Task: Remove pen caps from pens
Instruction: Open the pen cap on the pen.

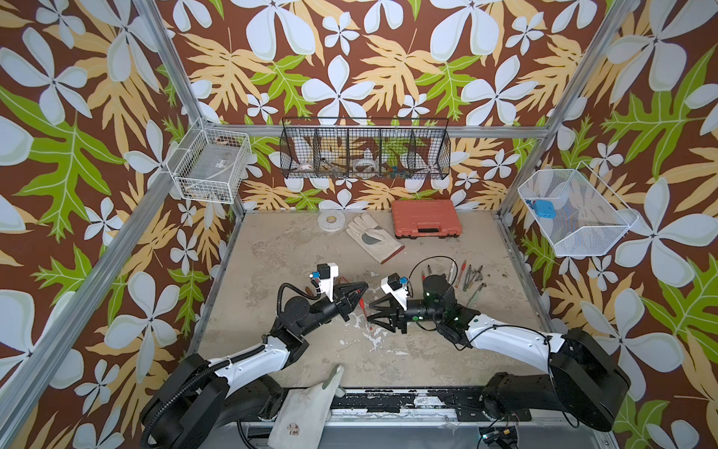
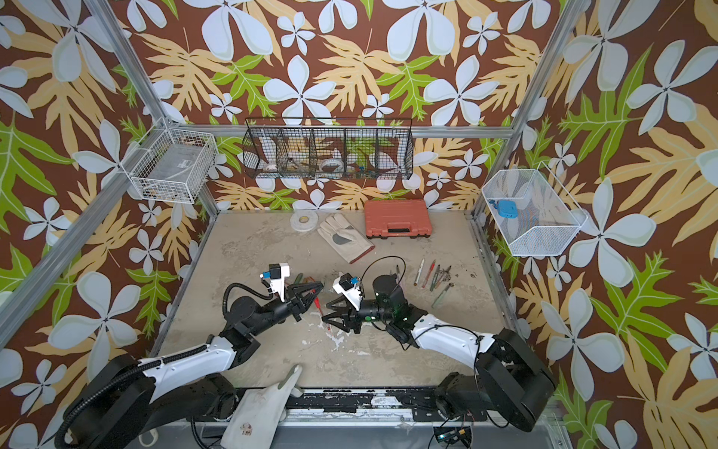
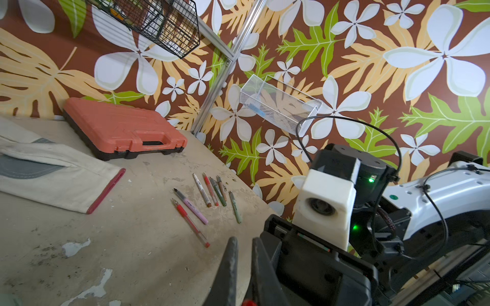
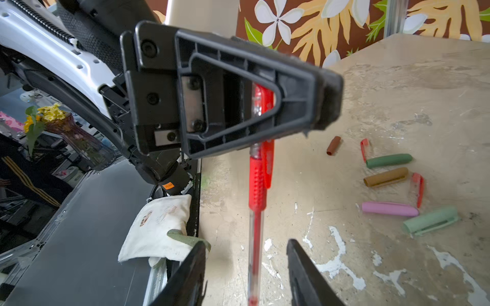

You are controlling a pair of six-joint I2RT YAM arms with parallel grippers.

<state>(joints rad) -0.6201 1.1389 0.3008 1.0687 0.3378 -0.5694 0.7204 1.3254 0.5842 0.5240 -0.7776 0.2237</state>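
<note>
My left gripper [image 1: 363, 289] [image 3: 244, 242] is shut on the capped end of a clear red gel pen [image 4: 256, 185] [image 1: 360, 305]. The pen's red cap [image 4: 261, 100] and clip show through the left gripper's frame in the right wrist view. The pen's barrel runs on between the fingers of my right gripper [image 4: 246, 245] [image 1: 369, 313], which is open with a gap on each side. Several loose pen caps lie on the table: dark green [image 4: 388, 160], brown [image 4: 385, 177], pink [image 4: 388, 208], pale green [image 4: 431, 221]. Several uncapped pens [image 3: 210, 189] [image 1: 466, 274] lie in a row at the right.
An orange tool case [image 1: 425, 218], a work glove [image 1: 373, 237] and a tape roll [image 1: 331, 221] sit at the back of the table [image 1: 291, 248]. A white glove [image 1: 307, 404] hangs over the front edge. Wire baskets [image 1: 365, 149] hang on the walls.
</note>
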